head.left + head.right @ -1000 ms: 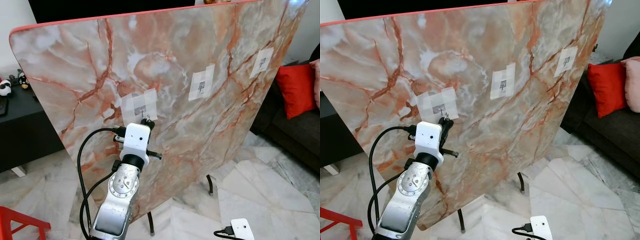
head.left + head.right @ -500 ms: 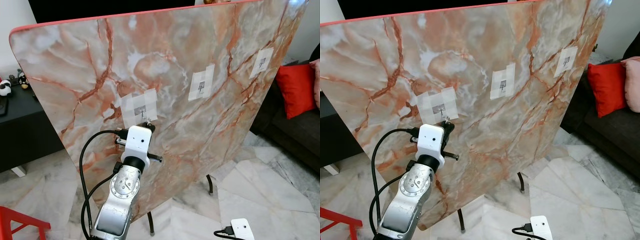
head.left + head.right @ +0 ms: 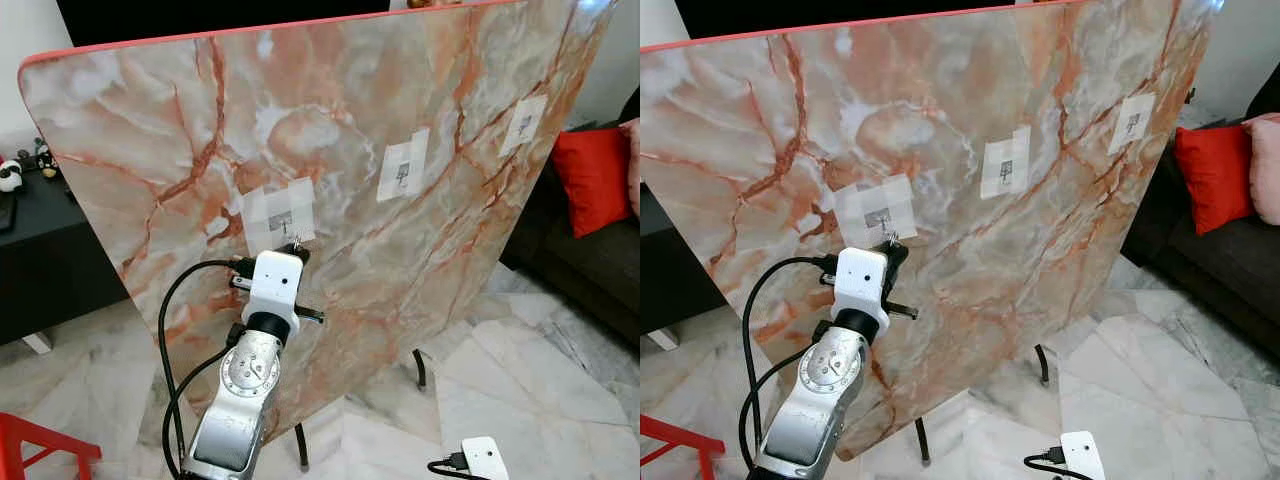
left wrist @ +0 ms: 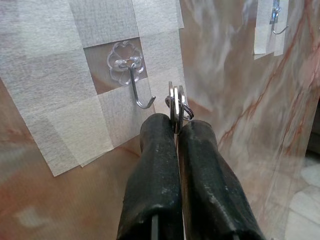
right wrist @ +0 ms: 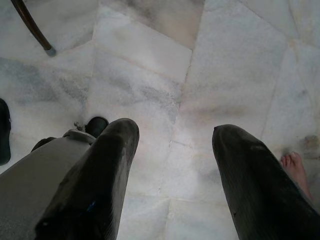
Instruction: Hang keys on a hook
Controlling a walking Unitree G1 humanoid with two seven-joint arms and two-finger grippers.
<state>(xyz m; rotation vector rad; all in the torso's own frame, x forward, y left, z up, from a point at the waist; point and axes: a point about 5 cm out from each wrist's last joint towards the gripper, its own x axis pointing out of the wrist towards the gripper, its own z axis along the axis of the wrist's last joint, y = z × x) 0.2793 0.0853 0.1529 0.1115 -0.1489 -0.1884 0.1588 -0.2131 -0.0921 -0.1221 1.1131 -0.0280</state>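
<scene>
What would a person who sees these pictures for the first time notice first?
First, the large tilted marble-patterned board that stands on the pale stone floor, with three small hooks taped across it. Next, the left gripper raised to the leftmost hook, shut on a key ring just beside the hook's tip. A red cushion lies at the right.

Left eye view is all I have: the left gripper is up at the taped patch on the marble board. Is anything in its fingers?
Observer: Yes. In the left wrist view the left gripper is shut on a key ring.
Operator: Is it on the hook?
Observer: Not yet. The ring sits just beside the tip of the clear hook, not over it.
Operator: And the right arm?
Observer: The right gripper hangs open over the marble floor.
</scene>
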